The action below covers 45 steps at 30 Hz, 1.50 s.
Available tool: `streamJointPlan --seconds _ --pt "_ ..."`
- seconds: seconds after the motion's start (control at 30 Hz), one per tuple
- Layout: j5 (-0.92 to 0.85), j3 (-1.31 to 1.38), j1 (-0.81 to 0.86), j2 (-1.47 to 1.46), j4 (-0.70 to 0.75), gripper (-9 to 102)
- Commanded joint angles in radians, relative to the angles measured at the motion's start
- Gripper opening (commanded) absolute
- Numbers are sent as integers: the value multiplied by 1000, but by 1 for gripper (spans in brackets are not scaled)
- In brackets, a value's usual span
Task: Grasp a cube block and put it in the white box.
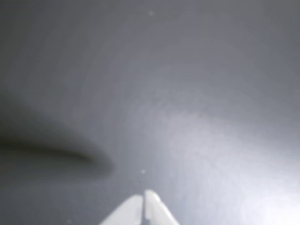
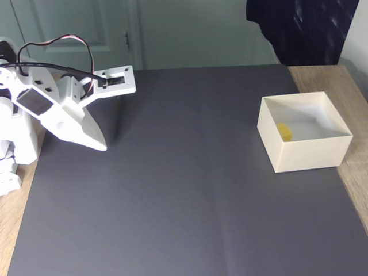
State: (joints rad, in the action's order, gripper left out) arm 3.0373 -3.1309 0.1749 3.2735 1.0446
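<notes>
In the fixed view we see the pincer [image 2: 96, 144] at the left side of the surface [image 2: 184, 190], its white fingers brought together to one point with nothing between them. Far to its right, well apart from it, stands the white box [image 2: 303, 154], open at the top, at the right edge of the dark grey mat where bare wood begins. Inside the box, against its left inner wall, lies the cube block [image 2: 284, 131], of which we see a small yellow patch above the near wall. The wrist view is blurred; we make out the two pale fingertips of the pincer [image 1: 143, 197] meeting at the bottom edge, apparently clenched and empty, over the grey mat, with a soft dark shadow [image 1: 56, 152] to their left.
</notes>
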Motion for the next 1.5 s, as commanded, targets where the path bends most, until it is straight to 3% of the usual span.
streamJointPlan --seconds 0.0,1.47 --pt "6 6 11 6 15 0" --pt "-97 -52 107 8 83 1"
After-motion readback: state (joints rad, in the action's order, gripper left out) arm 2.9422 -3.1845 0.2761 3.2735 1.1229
